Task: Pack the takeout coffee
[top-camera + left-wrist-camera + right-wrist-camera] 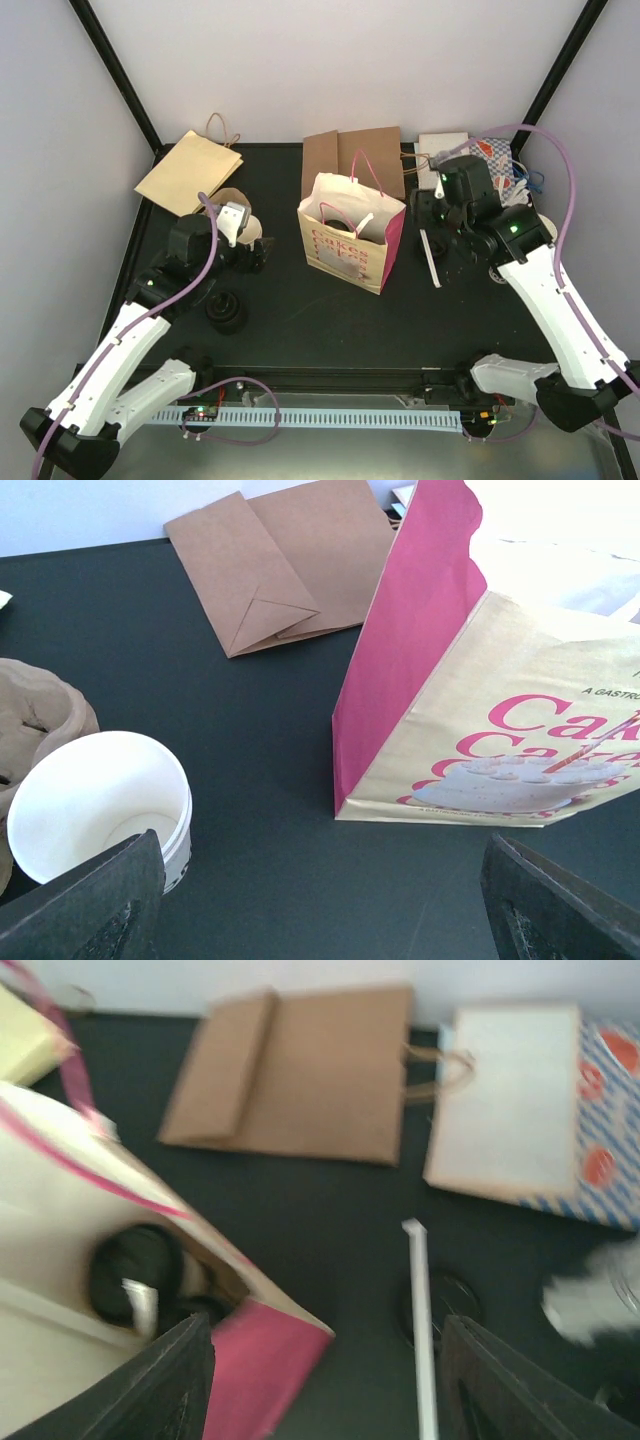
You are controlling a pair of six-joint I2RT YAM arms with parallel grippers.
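The takeout coffee cup (100, 805) is a small white paper cup standing upright and empty on the dark table, just beyond my left gripper's left finger. My left gripper (330, 910) (254, 256) is open and holds nothing. The pink and cream paper bag (350, 235) (480, 710) stands open in the middle of the table, to the right of the cup. My right gripper (330, 1390) (437, 222) hovers open by the bag's right side with nothing in it. Something black lies inside the bag (140, 1270).
A white straw (432, 258) (420, 1330) lies right of the bag beside a black lid (445, 1305). Flat brown bags (352, 160) lie at the back, a tan one (190, 170) back left. A stack of black lids (226, 308) sits front left. A brown pulp carrier (35, 715) is beside the cup.
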